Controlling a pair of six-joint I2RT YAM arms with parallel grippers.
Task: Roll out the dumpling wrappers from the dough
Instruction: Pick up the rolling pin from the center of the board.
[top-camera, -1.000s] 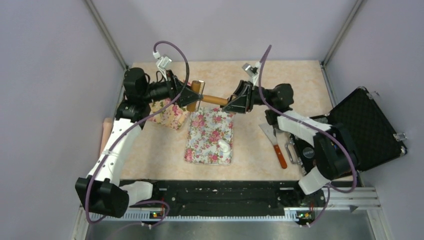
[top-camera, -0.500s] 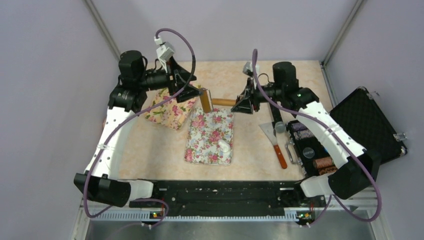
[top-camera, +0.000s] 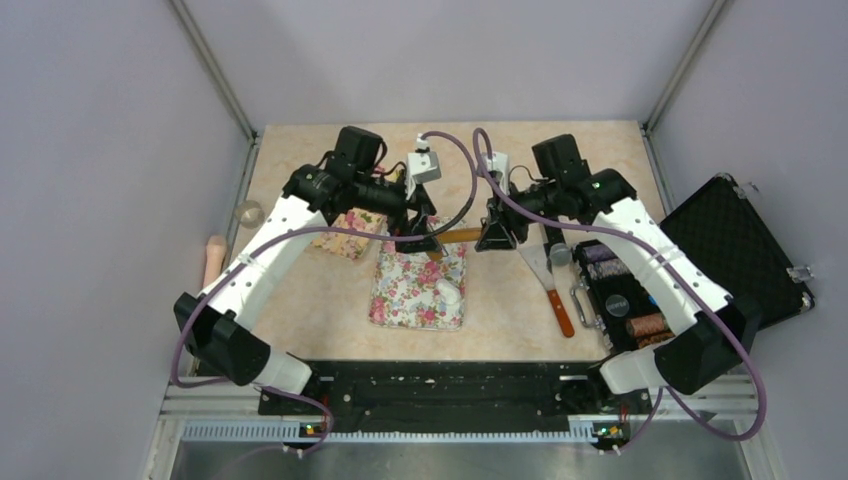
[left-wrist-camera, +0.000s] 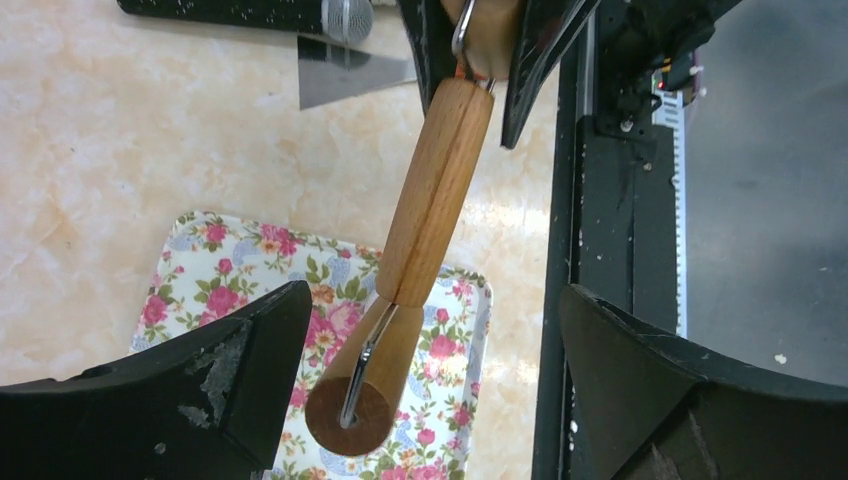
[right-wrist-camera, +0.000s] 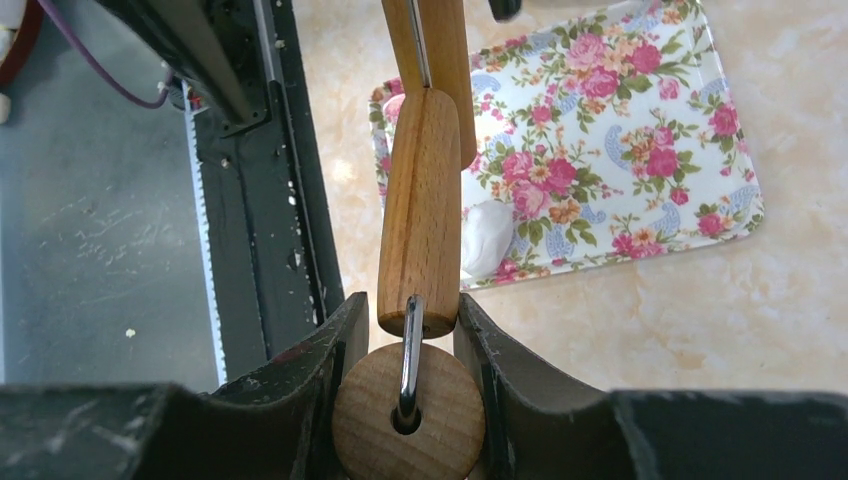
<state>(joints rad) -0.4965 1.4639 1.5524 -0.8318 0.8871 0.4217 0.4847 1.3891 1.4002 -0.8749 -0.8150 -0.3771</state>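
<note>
Dough piece (top-camera: 447, 292), small, white and oblong, lies on the floral tray (top-camera: 400, 300), in the tray's near right part and close to its right rim. The tray sits mid-worktop (top-camera: 300, 300), nearer the near edge than the far one.

A wooden rolling pin (top-camera: 457, 235) runs left to right above the tray's far edge, between the 2 grippers. The right gripper (top-camera: 493, 238) clamps 1 end handle. In its own view the round wooden end sits pinched between both fingers (right-wrist-camera: 300, 380), the jaws narrow. The left gripper (top-camera: 428, 238) stands with its jaws wide. In its view the other handle end hangs in the gap between the 2 fingers (left-wrist-camera: 220, 385) and touches neither. Whether the pin touches the tray cannot be told.

A second floral piece (top-camera: 345, 235) lies left of the tray, partly under the left arm. A scraper (top-camera: 551, 290) with a brown handle lies right of the tray. An open black case (top-camera: 740, 250) rests at the worktop's right edge.
</note>
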